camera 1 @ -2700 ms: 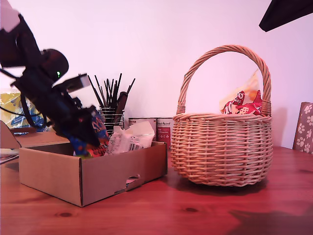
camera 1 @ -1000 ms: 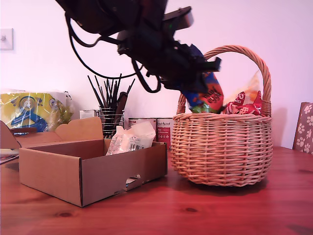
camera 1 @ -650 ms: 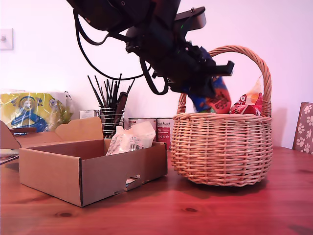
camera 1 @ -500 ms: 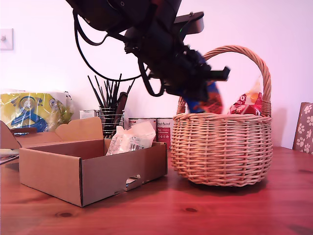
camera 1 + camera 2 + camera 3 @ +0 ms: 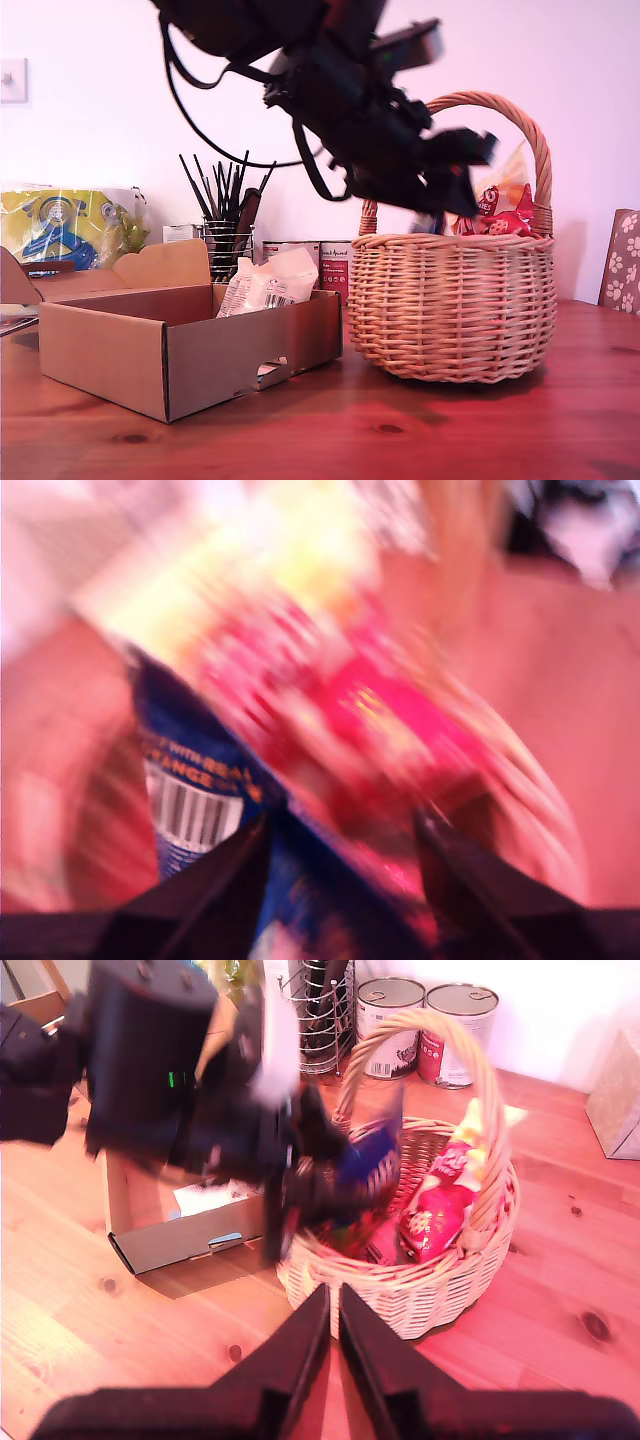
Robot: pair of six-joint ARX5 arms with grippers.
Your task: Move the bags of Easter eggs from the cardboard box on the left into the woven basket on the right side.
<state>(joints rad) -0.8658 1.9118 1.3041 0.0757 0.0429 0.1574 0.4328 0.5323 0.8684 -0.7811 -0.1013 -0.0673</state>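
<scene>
Blue bag [image 5: 366, 1156] now lower in basket [image 5: 455, 305]

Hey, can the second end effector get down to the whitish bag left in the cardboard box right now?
Probably yes. My second end effector hangs high, shut and empty, and the whitish bag lies uncovered in the open cardboard box. My first end effector is over the woven basket, not the box.

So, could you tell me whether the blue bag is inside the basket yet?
Partly in. The blue bag hangs below the basket rim, under the handle, with my first gripper fingers either side.
</scene>
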